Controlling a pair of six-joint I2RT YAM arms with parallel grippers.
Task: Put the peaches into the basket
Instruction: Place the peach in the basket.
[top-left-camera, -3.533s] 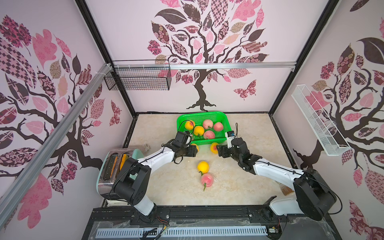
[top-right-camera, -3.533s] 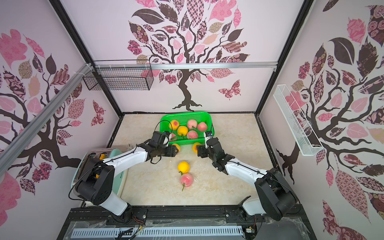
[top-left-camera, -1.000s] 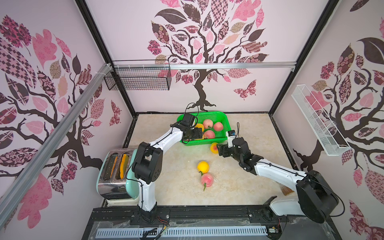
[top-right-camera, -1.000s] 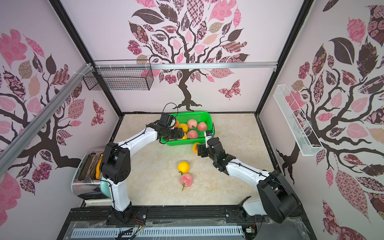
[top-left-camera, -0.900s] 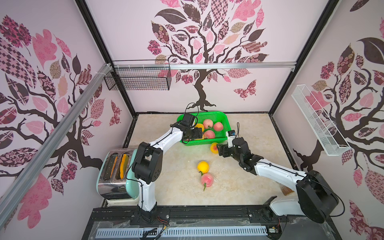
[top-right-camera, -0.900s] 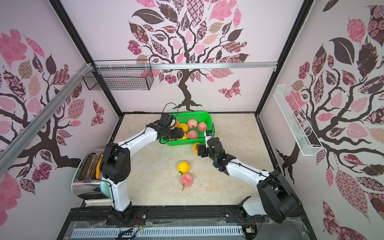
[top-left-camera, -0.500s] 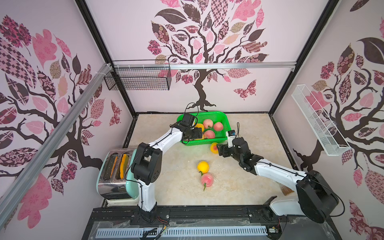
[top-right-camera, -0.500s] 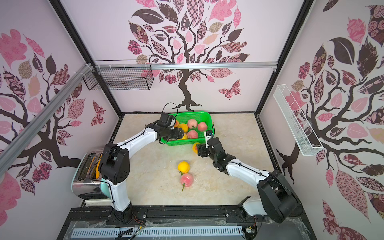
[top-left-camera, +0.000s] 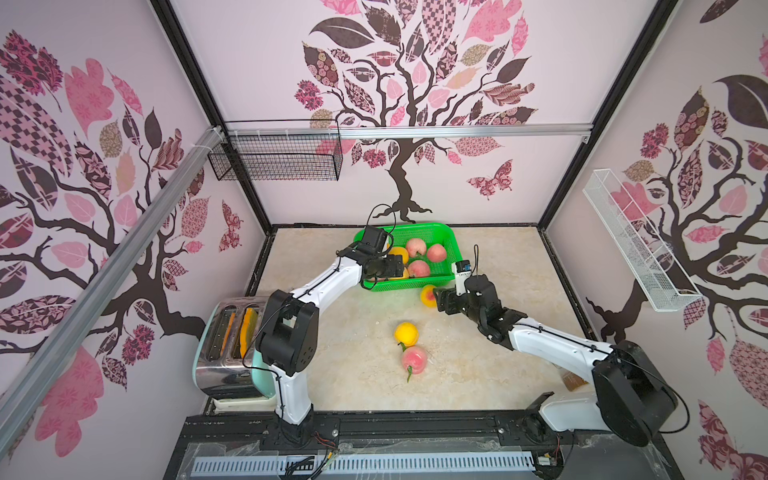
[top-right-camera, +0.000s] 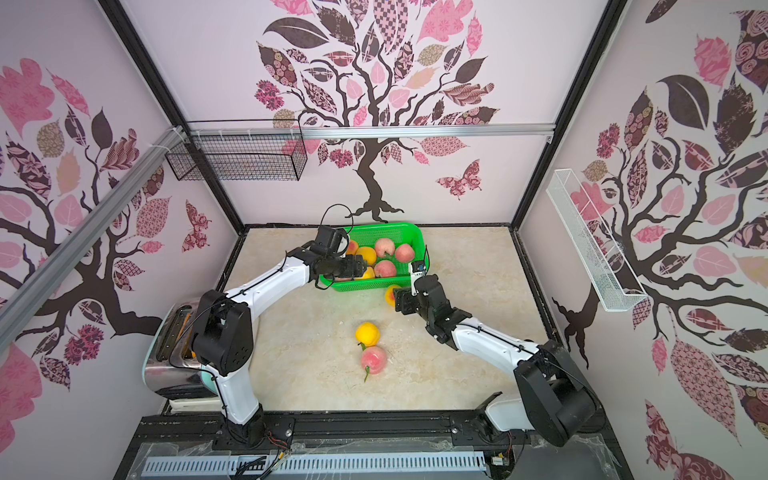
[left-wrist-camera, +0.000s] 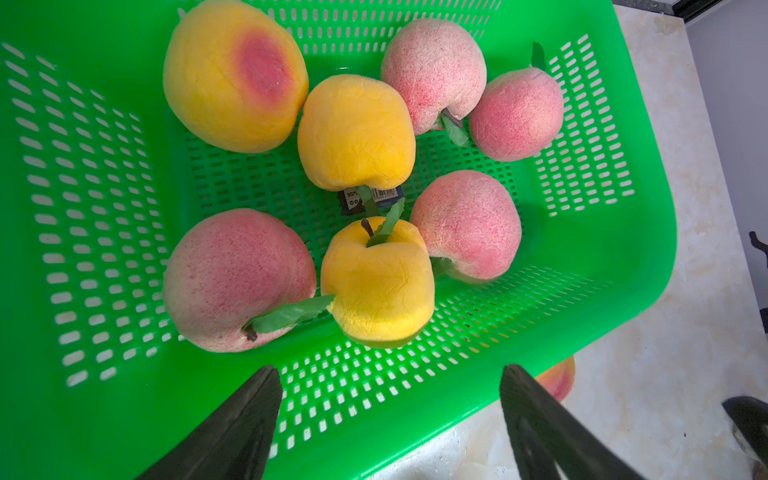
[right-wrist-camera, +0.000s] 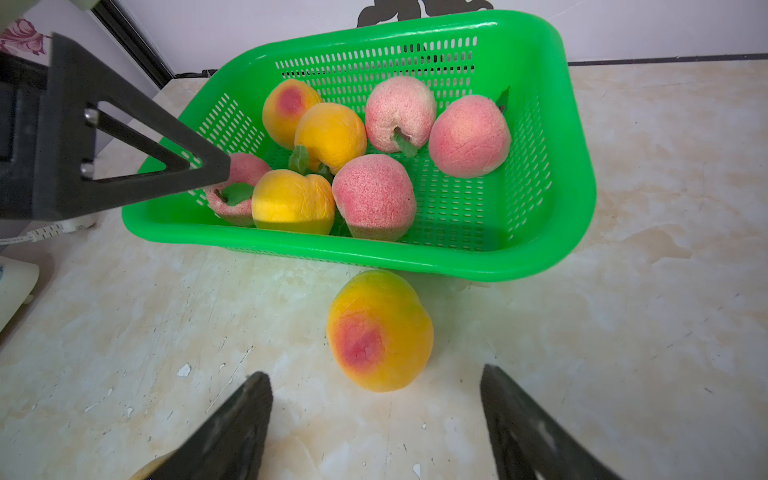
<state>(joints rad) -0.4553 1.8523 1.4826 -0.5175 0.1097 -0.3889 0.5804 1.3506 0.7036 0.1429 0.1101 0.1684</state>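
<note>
Left gripper (left-wrist-camera: 388, 390) above basket (left-wrist-camera: 602, 266), fingers (left-wrist-camera: 249, 407) spread, empty. Seven peaches (left-wrist-camera: 355, 133) inside basket. Right gripper (top-left-camera: 439, 300) fingers (right-wrist-camera: 245, 411) apart, touching nothing. Red-spotted peach (right-wrist-camera: 378, 332) just outside basket, just ahead of them. Yellow peach (top-left-camera: 406, 333) and pink peach (top-left-camera: 414, 360) well clear of basket.

The basket (top-left-camera: 419, 227) sits at the back middle of the table (top-left-camera: 353, 382), with 7 peaches (left-wrist-camera: 356, 133) inside. 1 more peach (top-left-camera: 428, 296) lies on the table just in front of the basket's front wall, toward its right end. 2 others lie nearer the front, the rear peach (top-left-camera: 406, 333) just behind the front peach (top-left-camera: 414, 360). A toaster (top-left-camera: 226, 345) stands at the table's left edge.
</note>
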